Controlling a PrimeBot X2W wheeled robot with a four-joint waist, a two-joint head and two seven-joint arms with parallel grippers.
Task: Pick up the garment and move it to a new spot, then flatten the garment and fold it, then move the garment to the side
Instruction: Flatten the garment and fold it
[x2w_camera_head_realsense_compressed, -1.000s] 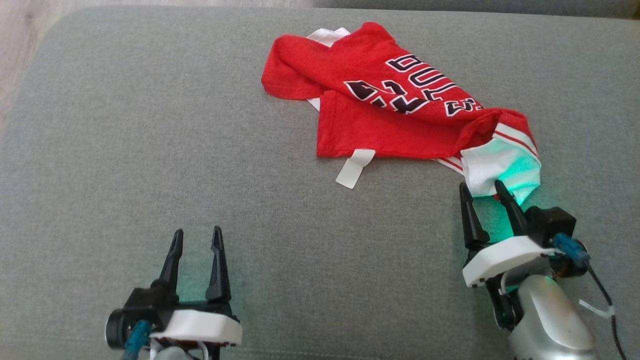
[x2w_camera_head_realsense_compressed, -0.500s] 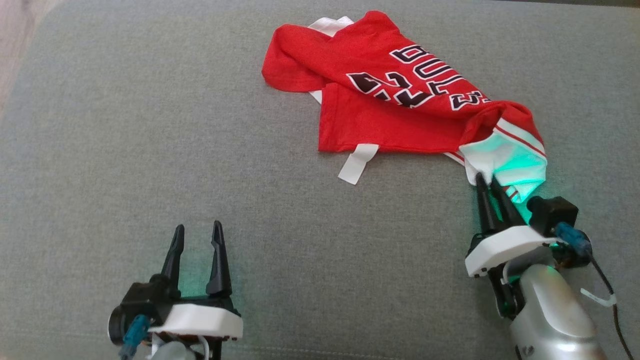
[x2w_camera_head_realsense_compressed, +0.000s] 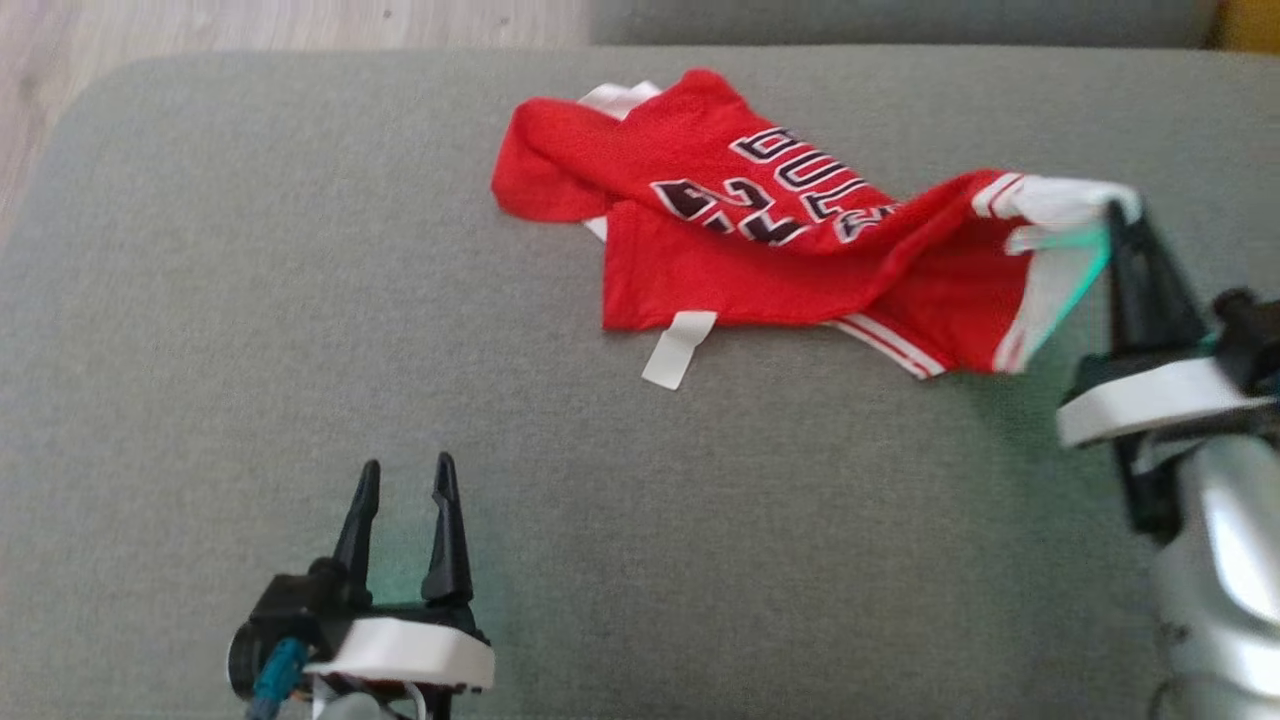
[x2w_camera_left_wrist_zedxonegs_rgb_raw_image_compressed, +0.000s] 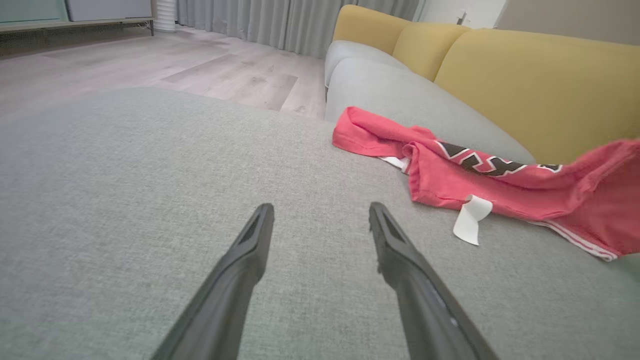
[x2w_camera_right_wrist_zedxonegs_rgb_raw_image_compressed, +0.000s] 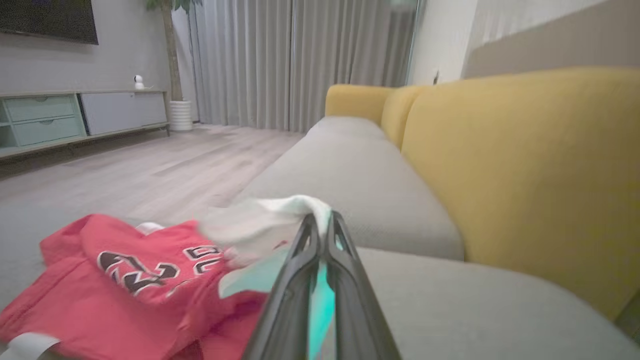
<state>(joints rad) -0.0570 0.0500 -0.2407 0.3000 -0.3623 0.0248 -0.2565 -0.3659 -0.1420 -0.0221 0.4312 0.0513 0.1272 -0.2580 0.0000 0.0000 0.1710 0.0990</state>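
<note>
garment (x2w_camera_head_realsense_compressed: 760, 270) on cushion (x2w_camera_head_realsense_compressed: 200, 350) | right gripper (x2w_camera_head_realsense_compressed: 1122, 212) at its right | left gripper (x2w_camera_head_realsense_compressed: 408, 470) nearer, apart

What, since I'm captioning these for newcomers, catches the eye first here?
The red jersey with dark lettering, crumpled on the grey cushion, stands out most. The right gripper is shut on its white edge, holding that end up at the right. The left gripper hovers open at the lower left.
</note>
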